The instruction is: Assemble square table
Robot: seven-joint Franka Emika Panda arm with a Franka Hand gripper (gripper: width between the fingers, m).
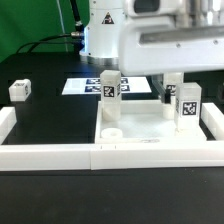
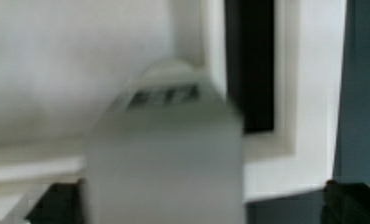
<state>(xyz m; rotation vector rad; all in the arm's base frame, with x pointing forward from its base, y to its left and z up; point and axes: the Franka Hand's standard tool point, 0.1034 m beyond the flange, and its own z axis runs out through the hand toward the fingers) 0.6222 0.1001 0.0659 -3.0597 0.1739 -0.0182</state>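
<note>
The white square tabletop [image 1: 140,128] lies rim up in the exterior view's right half. One tagged white leg [image 1: 110,88] stands upright at its far left corner and another [image 1: 187,104] at its right side. A third leg [image 1: 173,90] stands just behind that one, under my gripper [image 1: 172,76]. In the wrist view this leg [image 2: 164,150] fills the middle, with the tabletop [image 2: 57,80] behind it. My gripper [image 2: 203,212] is open around it: one dark finger [image 2: 54,205] lies next to the leg, and a gap shows before the other finger [image 2: 352,200]. A loose leg [image 1: 19,90] lies on the table at the exterior view's left.
The low white border wall [image 1: 60,156] runs along the front and up both sides. The marker board [image 1: 82,86] lies flat behind the tabletop. The robot's base [image 1: 100,30] stands at the back, with a green backdrop at the exterior view's left.
</note>
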